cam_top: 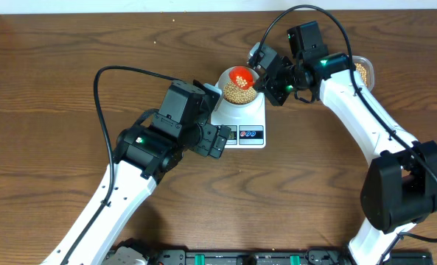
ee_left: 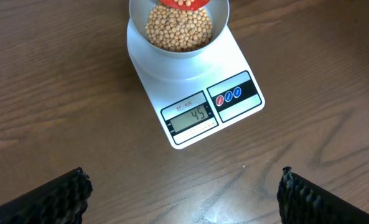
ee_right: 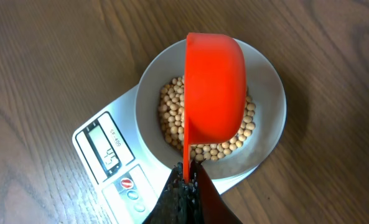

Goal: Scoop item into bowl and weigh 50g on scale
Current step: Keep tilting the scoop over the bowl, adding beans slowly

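I am in the pouring step; my right gripper (ee_right: 187, 183) is pinched tight on the red scoop (ee_right: 214, 87), which is tipped over the bowl (ee_right: 272, 93); the bowl sits on the scale (ee_left: 172, 81) and has a heap of beans (ee_right: 172, 115) in it; the small screen (ee_left: 192, 116) says 45, so I think we are close but a bit short of 50; next I need to shake in only a few more beans, slowly, and watch the number; too big a tip would go past 50; the right arm (cam_top: 351, 103) reaches in from the far right side, wrist bent down; my left gripper (ee_left: 183, 180) hangs wide open, holding nothing, just left of the scale.
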`<state>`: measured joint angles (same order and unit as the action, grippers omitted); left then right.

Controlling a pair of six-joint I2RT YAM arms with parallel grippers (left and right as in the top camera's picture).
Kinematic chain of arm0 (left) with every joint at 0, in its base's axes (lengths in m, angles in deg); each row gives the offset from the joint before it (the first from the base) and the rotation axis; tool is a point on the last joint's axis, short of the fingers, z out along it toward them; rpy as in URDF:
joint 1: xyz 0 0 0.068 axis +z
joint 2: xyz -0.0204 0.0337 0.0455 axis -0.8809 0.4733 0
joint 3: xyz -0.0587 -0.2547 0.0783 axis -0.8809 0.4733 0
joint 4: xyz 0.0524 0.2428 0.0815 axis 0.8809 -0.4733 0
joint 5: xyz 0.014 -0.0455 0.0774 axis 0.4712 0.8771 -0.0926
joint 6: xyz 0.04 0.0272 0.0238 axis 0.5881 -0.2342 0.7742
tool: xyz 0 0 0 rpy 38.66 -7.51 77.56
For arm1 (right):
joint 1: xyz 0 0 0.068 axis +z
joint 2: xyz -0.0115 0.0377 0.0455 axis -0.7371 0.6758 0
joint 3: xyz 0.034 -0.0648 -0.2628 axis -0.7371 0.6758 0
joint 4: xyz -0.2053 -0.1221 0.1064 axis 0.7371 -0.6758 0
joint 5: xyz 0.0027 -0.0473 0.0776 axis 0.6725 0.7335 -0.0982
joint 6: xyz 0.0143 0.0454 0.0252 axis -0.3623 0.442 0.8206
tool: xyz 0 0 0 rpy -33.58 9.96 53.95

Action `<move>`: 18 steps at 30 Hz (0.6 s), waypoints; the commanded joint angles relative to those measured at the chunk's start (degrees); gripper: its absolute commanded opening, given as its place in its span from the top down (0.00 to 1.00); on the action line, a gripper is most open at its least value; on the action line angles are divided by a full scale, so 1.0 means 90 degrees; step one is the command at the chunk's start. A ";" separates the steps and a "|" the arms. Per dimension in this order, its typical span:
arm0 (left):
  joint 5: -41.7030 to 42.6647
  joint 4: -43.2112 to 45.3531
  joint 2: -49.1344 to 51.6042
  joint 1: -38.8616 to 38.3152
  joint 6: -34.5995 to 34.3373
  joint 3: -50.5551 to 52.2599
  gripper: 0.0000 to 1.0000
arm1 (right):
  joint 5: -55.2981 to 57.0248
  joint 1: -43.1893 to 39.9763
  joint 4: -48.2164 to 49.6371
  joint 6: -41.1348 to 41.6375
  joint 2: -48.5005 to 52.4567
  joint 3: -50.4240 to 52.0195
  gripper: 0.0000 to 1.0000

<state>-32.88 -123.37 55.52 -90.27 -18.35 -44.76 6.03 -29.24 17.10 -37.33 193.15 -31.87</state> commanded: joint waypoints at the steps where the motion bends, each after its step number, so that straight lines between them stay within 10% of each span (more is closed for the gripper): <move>1: 0.0036 -0.0039 0.0049 0.0017 0.0090 0.0022 0.02 | 0.0046 0.0022 -0.0010 -0.0202 -0.0153 -0.0155 0.99; 18: 0.0036 -0.0039 0.0049 0.0017 0.0090 0.0022 0.02 | -0.0005 -0.0007 -0.0075 0.0733 -0.0153 -0.0155 0.99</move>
<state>-32.88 -123.37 55.52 -90.27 -18.35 -44.76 6.45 -29.24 16.47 -34.80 193.15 -31.87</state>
